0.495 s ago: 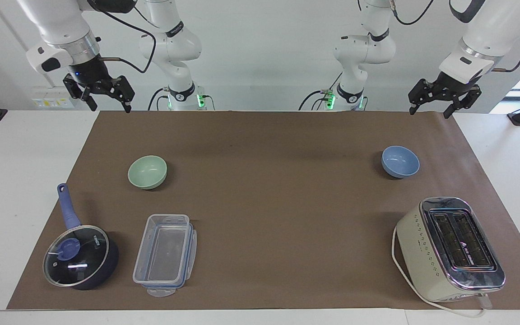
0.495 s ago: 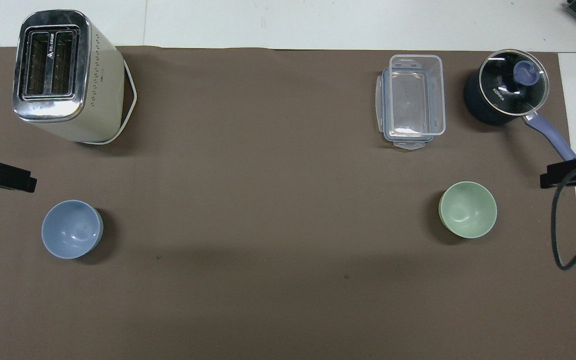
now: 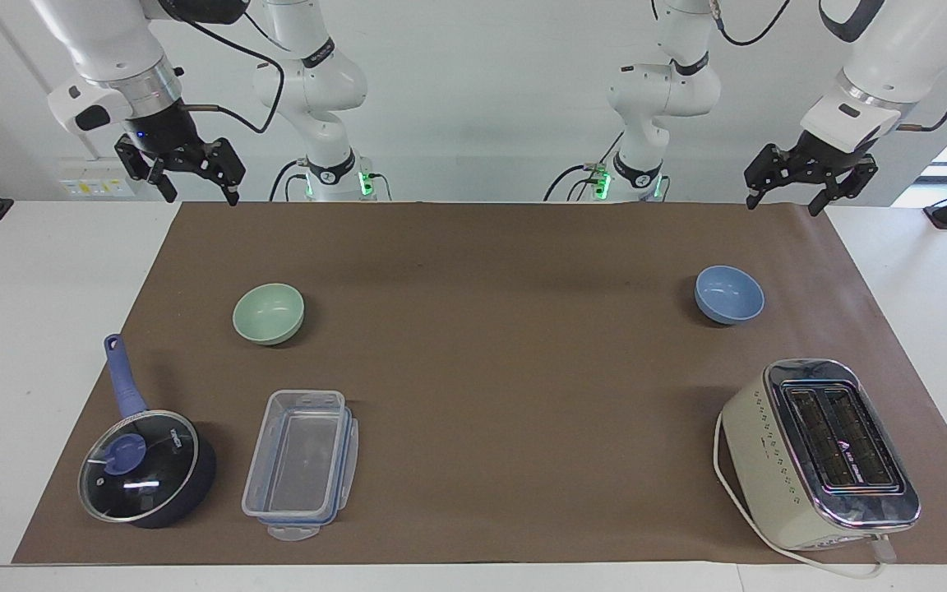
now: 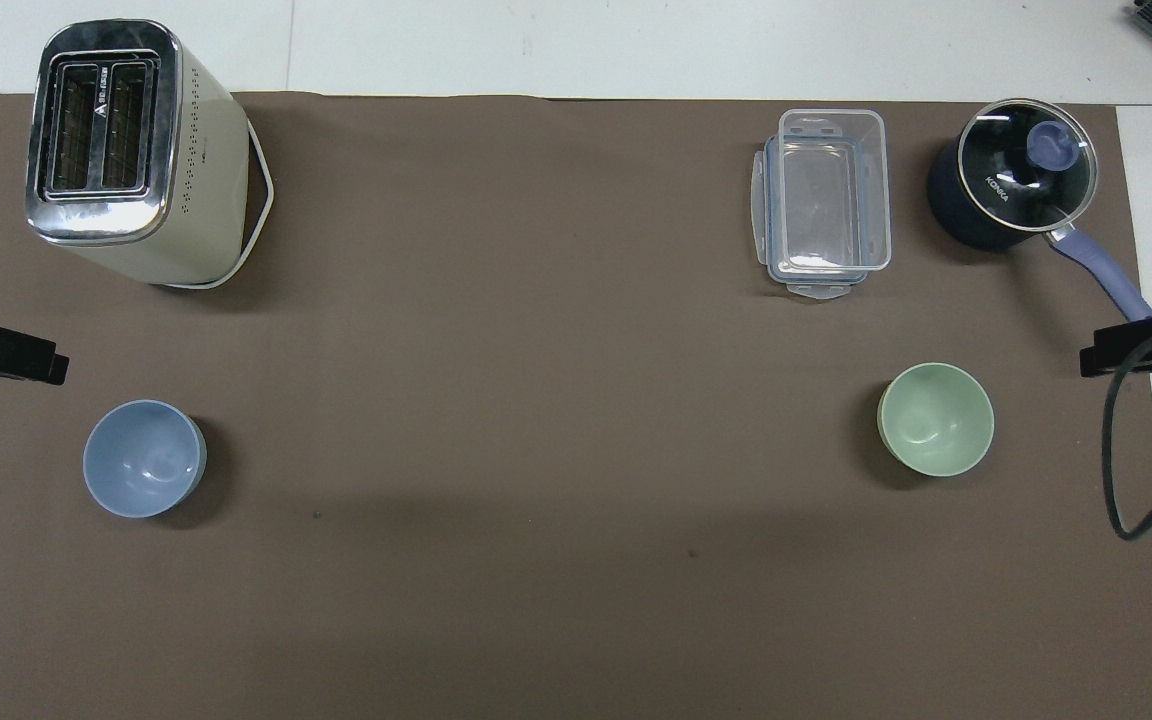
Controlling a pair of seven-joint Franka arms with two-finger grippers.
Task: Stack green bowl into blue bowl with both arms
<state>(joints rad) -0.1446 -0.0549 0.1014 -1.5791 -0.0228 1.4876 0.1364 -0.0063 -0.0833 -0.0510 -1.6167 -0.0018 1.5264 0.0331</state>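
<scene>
Both bowls sit upright, mouths up; being round, neither has a long axis or heading. Green bowl (image 3: 268, 312) rests on the table (image 3: 506, 345) toward the right arm's end, blue bowl (image 3: 729, 293) toward the left arm's end, well apart.

Right tool (image 3: 194, 174) hangs high, at about 11 o'clock from the green bowl in the facing view, fingers spread and empty. Left tool (image 3: 807, 179) likewise, at 1 o'clock from the blue bowl.

Judged best: descend squarely, pinch one rim wall, lift level.
</scene>
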